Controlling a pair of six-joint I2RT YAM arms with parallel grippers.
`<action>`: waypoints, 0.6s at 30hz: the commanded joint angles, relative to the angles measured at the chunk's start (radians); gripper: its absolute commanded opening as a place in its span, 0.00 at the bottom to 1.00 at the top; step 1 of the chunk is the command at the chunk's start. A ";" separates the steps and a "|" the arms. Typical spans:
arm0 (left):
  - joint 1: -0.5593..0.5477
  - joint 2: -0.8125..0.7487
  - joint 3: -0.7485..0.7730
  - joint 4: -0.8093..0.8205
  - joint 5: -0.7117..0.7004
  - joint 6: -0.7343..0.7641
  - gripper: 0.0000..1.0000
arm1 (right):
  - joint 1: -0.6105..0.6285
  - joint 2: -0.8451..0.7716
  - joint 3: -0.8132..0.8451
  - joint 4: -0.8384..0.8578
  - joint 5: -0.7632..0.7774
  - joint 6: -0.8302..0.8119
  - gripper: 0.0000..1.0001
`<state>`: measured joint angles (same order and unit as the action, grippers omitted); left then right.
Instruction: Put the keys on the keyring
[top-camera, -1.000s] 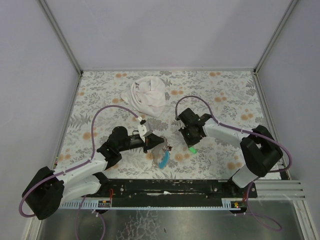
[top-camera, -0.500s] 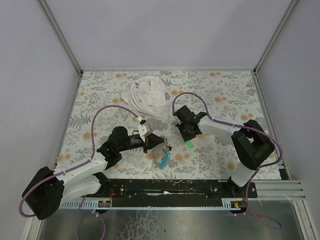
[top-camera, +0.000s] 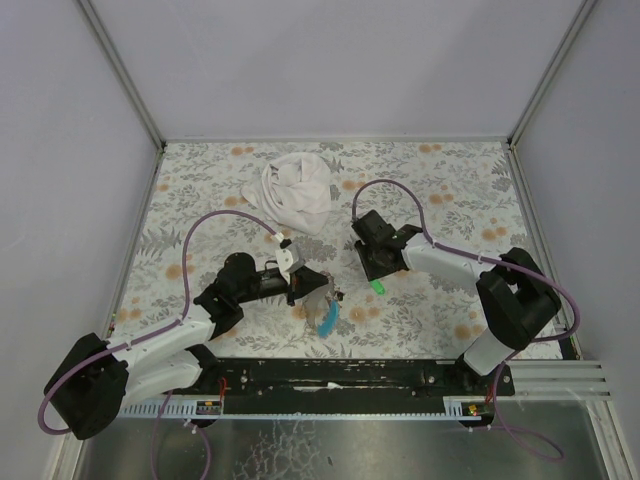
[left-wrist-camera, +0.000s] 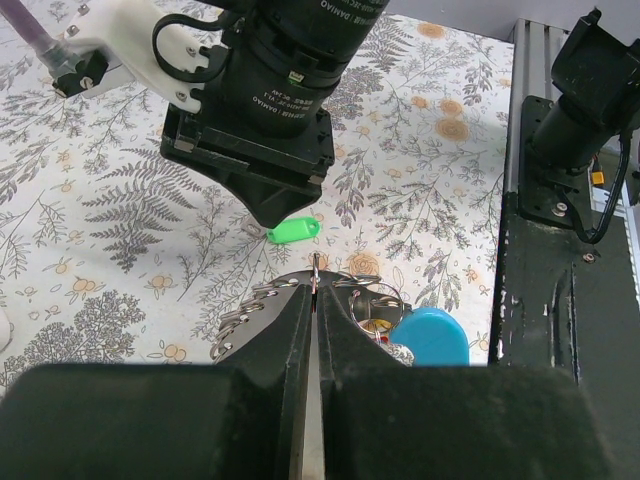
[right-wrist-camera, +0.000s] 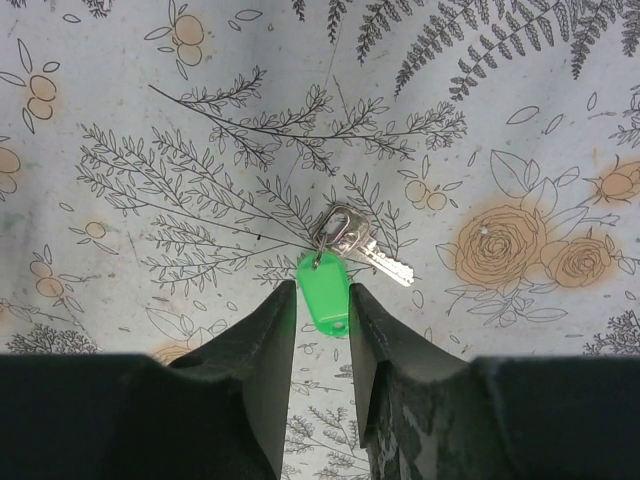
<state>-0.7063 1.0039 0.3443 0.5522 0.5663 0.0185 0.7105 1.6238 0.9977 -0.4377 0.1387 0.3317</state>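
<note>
Green-headed key (right-wrist-camera: 325, 292) lies flat (silver blade showing) near the blue-tagged keyring (left-wrist-camera: 430, 336).

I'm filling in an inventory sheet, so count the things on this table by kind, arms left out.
Green-tagged key: 1
Keyring, pinched by the left gripper: 1
White cloth: 1
Total: 3

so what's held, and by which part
Left gripper pinches the keyring by its metal ring; right gripper holds nothing, jaws straddling the tag of the green key.
</note>
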 joint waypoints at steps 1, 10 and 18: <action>-0.004 -0.007 -0.012 0.012 -0.024 -0.016 0.00 | 0.033 -0.008 0.052 -0.043 0.093 0.107 0.35; -0.003 -0.010 -0.008 0.007 -0.023 -0.020 0.00 | 0.044 0.067 0.092 -0.056 0.122 0.147 0.31; -0.003 -0.008 -0.007 0.003 -0.021 -0.020 0.00 | 0.049 0.113 0.123 -0.078 0.150 0.147 0.26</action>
<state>-0.7063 1.0035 0.3443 0.5518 0.5522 0.0044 0.7467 1.7332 1.0744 -0.4889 0.2291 0.4572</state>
